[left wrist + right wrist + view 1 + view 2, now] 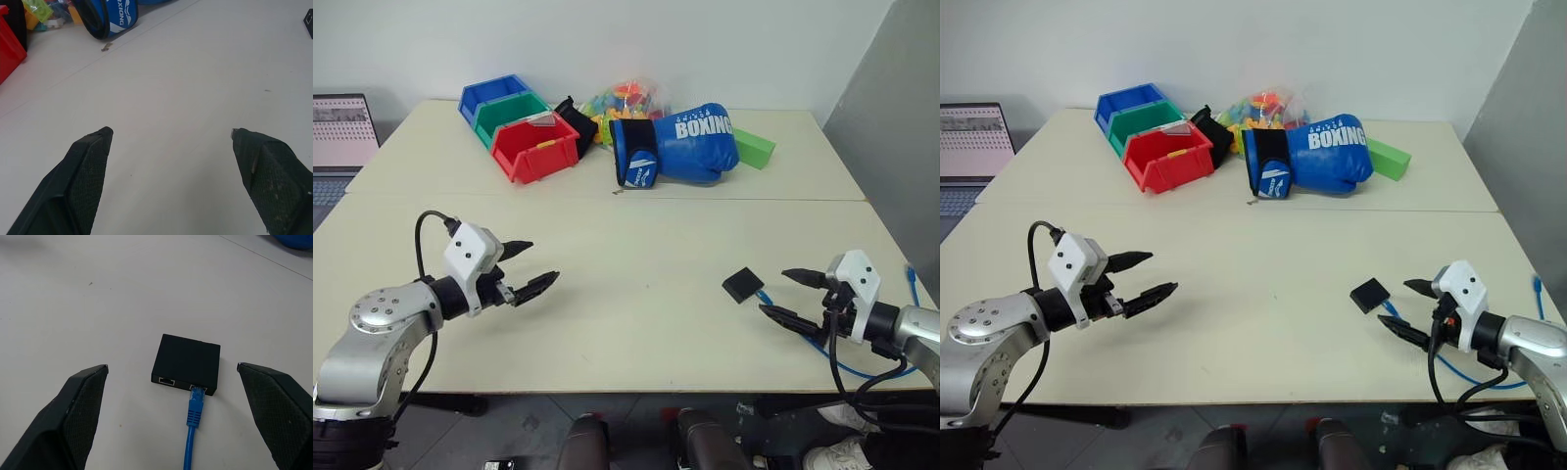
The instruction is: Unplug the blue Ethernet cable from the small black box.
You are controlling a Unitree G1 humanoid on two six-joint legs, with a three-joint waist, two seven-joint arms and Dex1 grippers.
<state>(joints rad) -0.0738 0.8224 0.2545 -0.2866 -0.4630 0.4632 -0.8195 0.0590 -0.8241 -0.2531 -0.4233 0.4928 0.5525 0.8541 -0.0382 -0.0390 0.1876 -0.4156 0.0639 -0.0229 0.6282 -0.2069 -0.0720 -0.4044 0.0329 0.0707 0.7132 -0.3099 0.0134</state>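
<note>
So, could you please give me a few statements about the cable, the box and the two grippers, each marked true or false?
1. The blue Ethernet cable is plugged into the small black box. True.
2. The right gripper is clamped on the cable. False: its fingers stand open on either side of the box, touching nothing.
3. The box has a second, empty port beside the plugged one. True.
4. The left gripper holds the blue boxing glove. False: it is open over bare table, and the glove lies far off by the red bin.
</note>
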